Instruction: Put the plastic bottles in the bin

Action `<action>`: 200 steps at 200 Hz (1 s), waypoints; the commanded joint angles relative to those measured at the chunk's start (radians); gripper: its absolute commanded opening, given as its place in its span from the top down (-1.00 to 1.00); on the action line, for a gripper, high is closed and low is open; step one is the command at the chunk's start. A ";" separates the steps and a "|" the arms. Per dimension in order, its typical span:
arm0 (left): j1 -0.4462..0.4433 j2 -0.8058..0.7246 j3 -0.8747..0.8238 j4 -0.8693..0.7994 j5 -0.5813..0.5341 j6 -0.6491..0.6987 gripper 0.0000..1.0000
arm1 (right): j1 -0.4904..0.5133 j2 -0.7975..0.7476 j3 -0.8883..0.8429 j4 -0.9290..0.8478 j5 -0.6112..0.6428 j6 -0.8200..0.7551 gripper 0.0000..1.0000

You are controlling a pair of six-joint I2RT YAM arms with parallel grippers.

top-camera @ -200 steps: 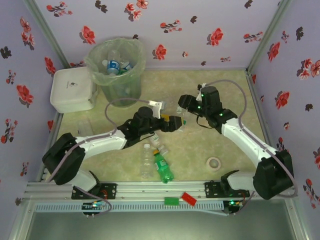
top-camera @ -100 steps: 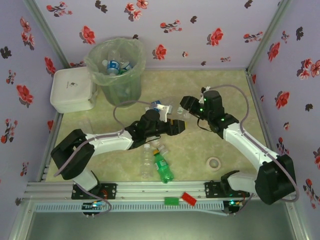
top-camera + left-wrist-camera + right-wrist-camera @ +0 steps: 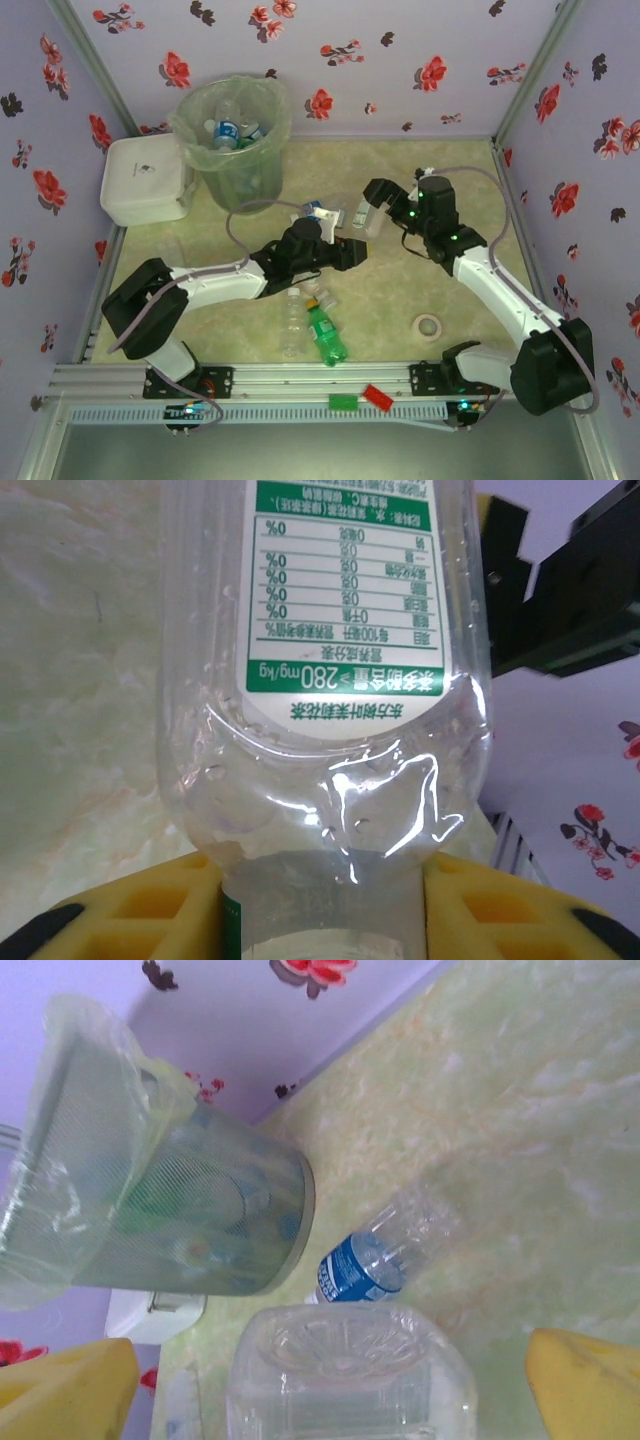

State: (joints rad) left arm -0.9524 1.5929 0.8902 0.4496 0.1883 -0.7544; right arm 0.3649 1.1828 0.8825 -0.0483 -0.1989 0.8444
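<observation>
Lifted slightly farther right since a second ago, the right hand (image 3: 372,212) is open around a clear, square-based bottle (image 3: 350,1375). The left hand (image 3: 352,250) clenches the same crinkled clear bottle (image 3: 330,730), whose green-edged label reads "280 mg/kg". Left and far on the marbled bench (image 3: 440,270), the translucent bag-lined bin (image 3: 232,135) holds bottles.

Two robot arms stand at the lower edge of the overhead frame, each ending in one claw: the left claw (image 3: 352,250) and the right claw (image 3: 372,207). The left claw holds one clear bottle.

One bin (image 3: 233,140) is at upper left, with a few bottles inside; their exact number cannot be told.

One white lidded box (image 3: 145,178) sits left of it.

Near bottom centre lie one green bottle (image 3: 326,334) and one clear bottle (image 3: 292,322).

One tape roll (image 3: 430,326) lies at lower right.
</observation>
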 commanded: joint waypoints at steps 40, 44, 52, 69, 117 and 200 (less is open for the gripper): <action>0.128 -0.184 0.182 -0.263 -0.057 0.205 0.34 | -0.043 -0.108 0.029 -0.154 0.077 -0.096 -0.99; 0.143 -0.193 0.194 -0.285 -0.059 0.224 0.34 | -0.043 -0.111 0.021 -0.154 0.079 -0.094 -0.99; 0.172 -0.208 0.234 -0.331 -0.059 0.256 0.34 | -0.043 -0.117 0.002 -0.151 0.079 -0.087 -0.99; 0.253 -0.229 0.330 -0.442 -0.058 0.313 0.34 | -0.042 -0.123 -0.037 -0.137 0.055 -0.061 -0.99; 0.471 -0.250 0.504 -0.629 -0.115 0.406 0.34 | -0.043 -0.154 -0.142 -0.096 -0.003 0.000 -0.99; 0.714 -0.001 0.879 -0.923 -0.123 0.499 0.35 | -0.043 -0.058 -0.202 -0.007 -0.067 0.050 -0.99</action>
State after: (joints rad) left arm -0.2703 1.5242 1.6798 -0.3420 0.0746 -0.3107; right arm 0.3271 1.0790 0.7097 -0.1295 -0.2169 0.8505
